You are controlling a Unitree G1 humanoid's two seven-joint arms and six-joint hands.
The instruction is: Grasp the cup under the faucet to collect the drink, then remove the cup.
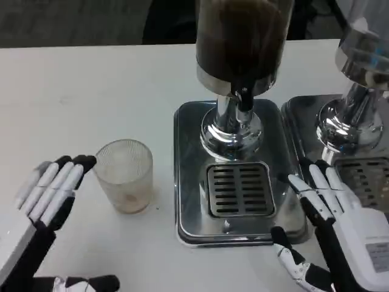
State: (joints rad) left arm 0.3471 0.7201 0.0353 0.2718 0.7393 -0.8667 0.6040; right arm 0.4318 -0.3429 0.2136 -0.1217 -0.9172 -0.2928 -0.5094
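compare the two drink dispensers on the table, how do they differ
The middle dispenser with the dark-filled tank is cut off at the top, its slotted drip grille fully in frame; the clear-tanked dispenser at the right edge is cut off, its grille partly behind the right robot hand. Both share chrome columns and steel bases.

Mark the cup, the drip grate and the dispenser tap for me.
cup [126, 179]: head view, on its ribbed glass side wall.
drip grate [239, 190]: head view, middle of the slotted plate.
dispenser tap [244, 97]: head view, on the black lever above the grate.
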